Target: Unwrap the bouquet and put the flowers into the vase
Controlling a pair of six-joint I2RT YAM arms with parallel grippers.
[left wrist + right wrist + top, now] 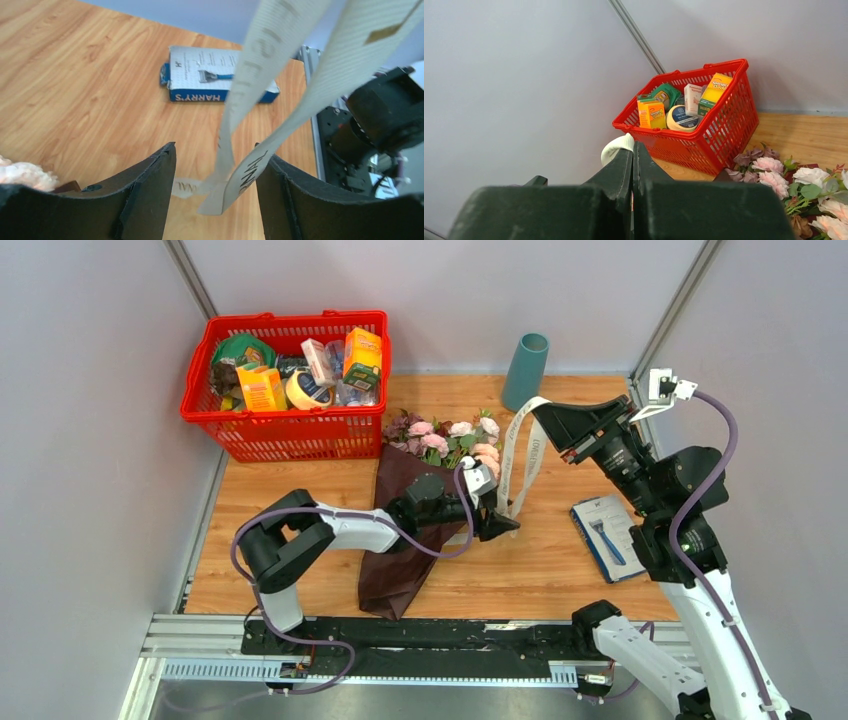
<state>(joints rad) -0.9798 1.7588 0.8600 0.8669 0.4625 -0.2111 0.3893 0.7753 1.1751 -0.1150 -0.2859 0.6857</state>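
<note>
Hanging ribbon (265,65) between parted left jaws (right jaws pinch top).

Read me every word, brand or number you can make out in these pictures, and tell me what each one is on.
"HARRY'S": on the side of the blue razor box, upside down in the left wrist view.
Small print on that box's top: too small to read.
Cream ribbon: dark printed letters, too blurred to read as words.
Orange box and yellow box in the red basket: "Sponge" on the yellow one, rest of the labels too small to read.
</note>
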